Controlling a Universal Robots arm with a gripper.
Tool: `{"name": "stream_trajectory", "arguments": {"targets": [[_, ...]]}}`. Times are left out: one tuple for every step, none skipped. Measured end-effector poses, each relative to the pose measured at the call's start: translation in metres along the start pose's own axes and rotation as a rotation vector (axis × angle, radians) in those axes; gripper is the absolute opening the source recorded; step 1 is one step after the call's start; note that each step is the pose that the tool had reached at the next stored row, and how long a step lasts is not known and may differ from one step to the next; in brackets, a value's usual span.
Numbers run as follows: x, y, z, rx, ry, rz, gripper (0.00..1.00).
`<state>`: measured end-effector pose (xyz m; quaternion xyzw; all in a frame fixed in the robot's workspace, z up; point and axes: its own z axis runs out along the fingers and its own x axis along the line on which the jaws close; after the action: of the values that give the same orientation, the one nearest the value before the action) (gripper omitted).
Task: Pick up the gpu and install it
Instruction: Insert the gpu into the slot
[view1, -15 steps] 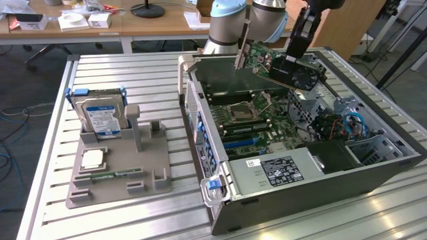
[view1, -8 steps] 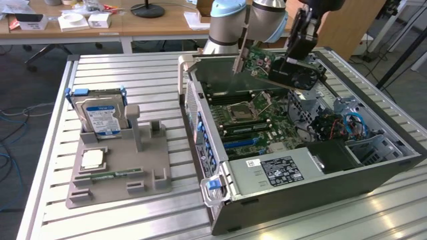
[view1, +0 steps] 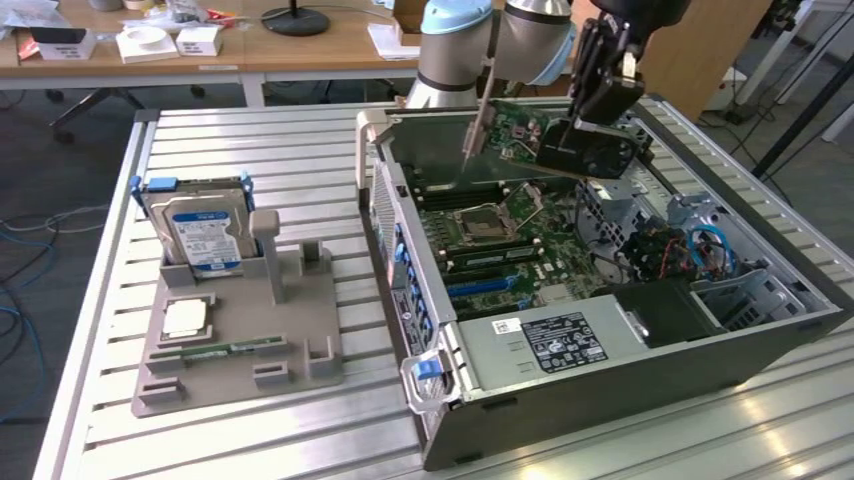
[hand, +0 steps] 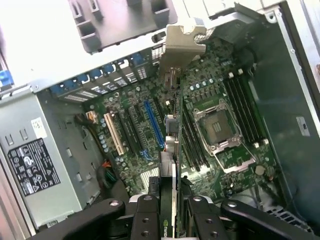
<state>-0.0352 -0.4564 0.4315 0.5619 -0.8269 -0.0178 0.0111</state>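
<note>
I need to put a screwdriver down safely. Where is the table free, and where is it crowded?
Bare table slats lie beyond the hard drive and before the gray holder, at the near edge. The strip between holder and computer case is narrow. Inside the case is crowded: the hand holds the gpu there.

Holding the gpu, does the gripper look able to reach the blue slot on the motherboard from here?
Probably yes: the case is open, the blue slot lies bare, and nothing stands between it and the gpu in the gripper.
</note>
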Motion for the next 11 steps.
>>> {"name": "stream_trajectory", "arguments": {"targets": [[0.0000,0.0000,0.0004,0.0000,0.0007,-0.018,0.26],[0.0000,0.0000,0.0008,-0.0001,0.0015,-0.036,0.26],[0.0000,-0.0001,0.0013,-0.0002,0.0023,-0.055,0.26],[0.0000,-0.0001,0.0017,-0.0002,0.0030,-0.073,0.26],[0.0000,-0.0001,0.0021,-0.0002,0.0039,-0.091,0.26],[0.0000,-0.0001,0.0025,-0.0002,0.0046,-0.109,0.26],[0.0000,-0.0001,0.0030,-0.0003,0.0053,-0.127,0.26],[0.0000,-0.0002,0.0035,-0.0003,0.0061,-0.145,0.26],[0.0000,-0.0002,0.0039,-0.0003,0.0068,-0.163,0.26],[0.0000,-0.0002,0.0044,-0.0004,0.0076,-0.182,0.26],[0.0000,-0.0003,0.0049,-0.0004,0.0084,-0.200,0.26]]}}
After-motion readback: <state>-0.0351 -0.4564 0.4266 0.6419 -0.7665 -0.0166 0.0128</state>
